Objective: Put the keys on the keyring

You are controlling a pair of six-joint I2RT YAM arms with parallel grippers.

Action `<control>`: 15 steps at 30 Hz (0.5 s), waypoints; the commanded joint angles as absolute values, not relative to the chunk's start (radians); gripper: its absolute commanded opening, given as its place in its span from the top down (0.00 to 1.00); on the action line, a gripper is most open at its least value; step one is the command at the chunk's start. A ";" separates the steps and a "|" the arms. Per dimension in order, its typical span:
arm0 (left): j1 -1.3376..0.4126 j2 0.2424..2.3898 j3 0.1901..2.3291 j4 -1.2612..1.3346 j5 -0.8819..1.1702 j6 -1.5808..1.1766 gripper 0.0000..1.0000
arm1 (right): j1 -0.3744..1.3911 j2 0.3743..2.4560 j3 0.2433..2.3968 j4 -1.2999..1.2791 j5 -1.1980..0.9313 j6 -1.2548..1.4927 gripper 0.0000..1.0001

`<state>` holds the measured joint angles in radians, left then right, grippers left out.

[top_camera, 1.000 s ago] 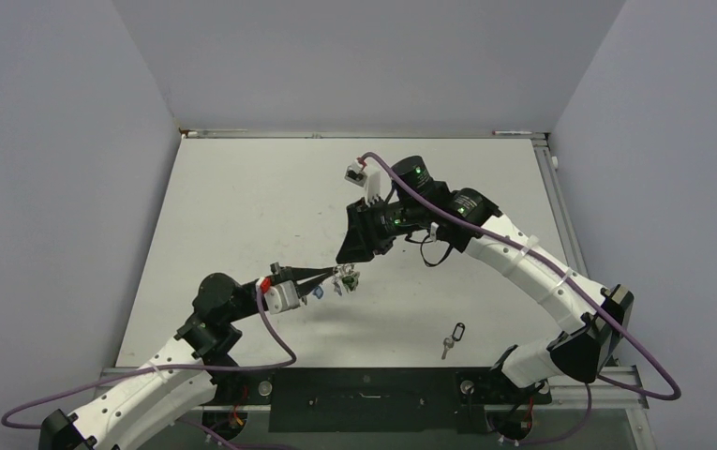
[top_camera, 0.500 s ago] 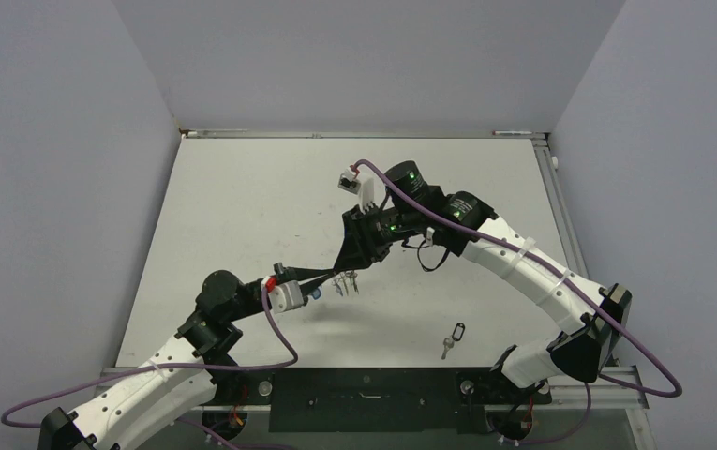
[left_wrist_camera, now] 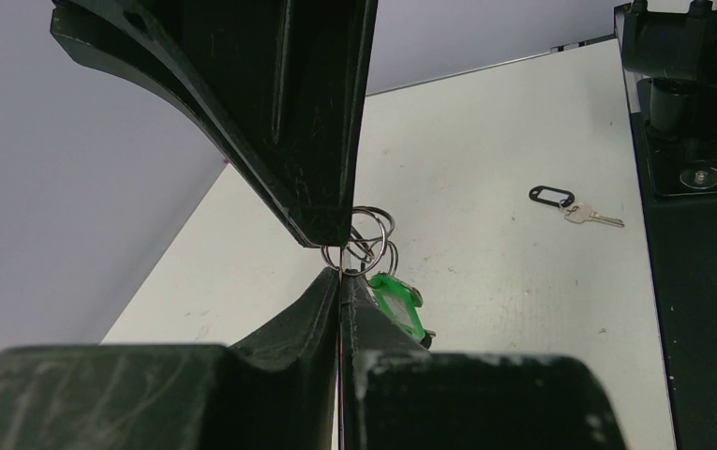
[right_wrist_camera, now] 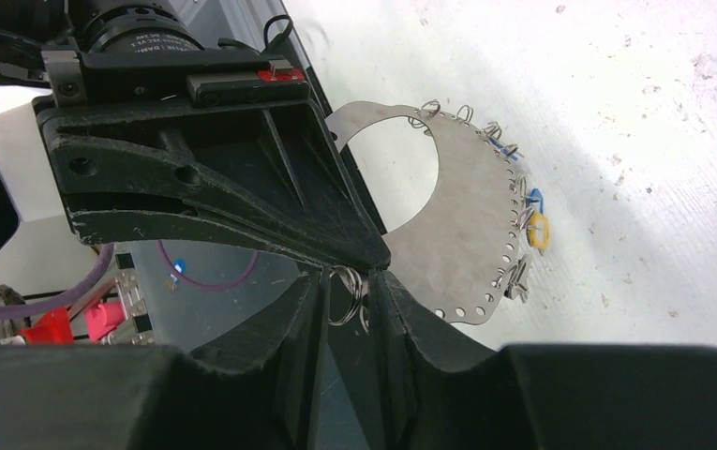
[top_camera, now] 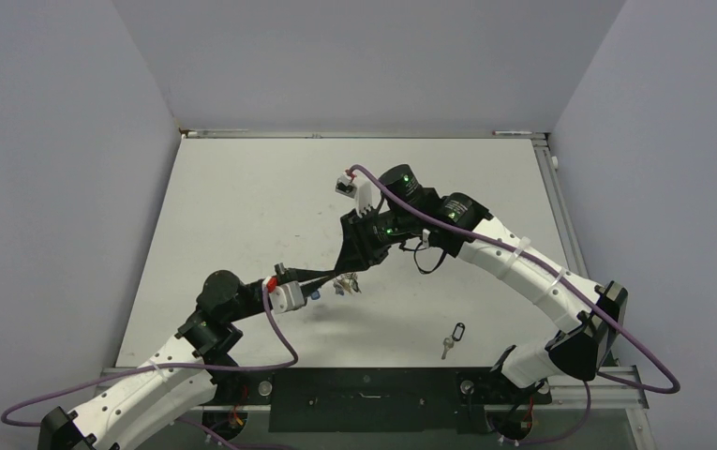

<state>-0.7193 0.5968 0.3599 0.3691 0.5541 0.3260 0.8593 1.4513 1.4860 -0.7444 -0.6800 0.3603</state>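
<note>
Keys (right_wrist_camera: pixel 536 229) hang on keyring (right_wrist_camera: pixel 467 225); black-tagged key (top_camera: pixel 450 339) lies apart.

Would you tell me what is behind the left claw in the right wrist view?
A perforated silver plate with small rings; the left claw hides its remaining part.

Even diffuse light, soft faint shadows; wrist-view foregrounds blurred (and dark).

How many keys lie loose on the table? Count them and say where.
1. The black-tagged key lies alone on the table, by the right arm's base. The rest hang bunched on the ring, off the table; some may be hidden there.
</note>
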 commanded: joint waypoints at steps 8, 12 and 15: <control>-0.722 0.584 0.419 0.420 0.535 0.344 1.00 | 0.889 1.448 1.494 -0.741 -0.658 0.353 0.94; -0.722 0.583 0.419 0.420 0.531 0.344 1.00 | 0.891 1.442 1.484 -0.730 -0.625 0.358 0.95; -0.722 0.582 0.418 0.422 0.523 0.340 1.00 | 0.886 1.414 1.473 -0.701 -0.553 0.385 0.95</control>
<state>-0.7204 0.5945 0.3599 0.3565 0.5507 0.3260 0.8734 1.4513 1.4845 -0.7479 -0.6220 0.3550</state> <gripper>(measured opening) 0.003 0.061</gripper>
